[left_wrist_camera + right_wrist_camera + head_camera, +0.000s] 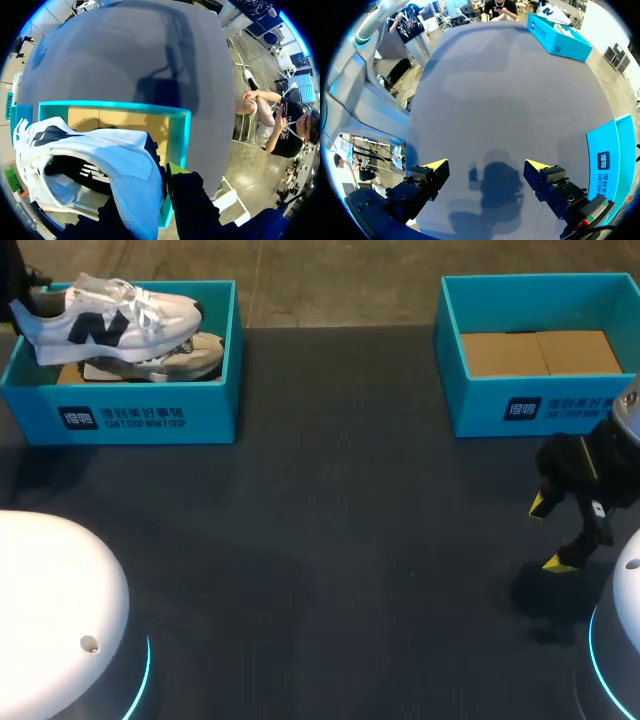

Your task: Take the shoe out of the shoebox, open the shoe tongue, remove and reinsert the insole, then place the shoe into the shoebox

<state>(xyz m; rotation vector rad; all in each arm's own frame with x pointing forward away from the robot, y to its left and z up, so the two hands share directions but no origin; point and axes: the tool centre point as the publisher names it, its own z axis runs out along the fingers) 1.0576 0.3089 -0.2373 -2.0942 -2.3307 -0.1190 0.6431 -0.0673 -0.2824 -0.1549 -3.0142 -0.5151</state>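
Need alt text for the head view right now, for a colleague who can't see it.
A white shoe sits raised over the teal shoebox at far left, above a second shoe. The right gripper hangs open over the dark table, near the other shoebox.

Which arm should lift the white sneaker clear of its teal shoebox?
Left. The left gripper holds the white sneaker with the navy logo by its heel over the teal cardboard shoebox; the right gripper hangs open above the dark table.
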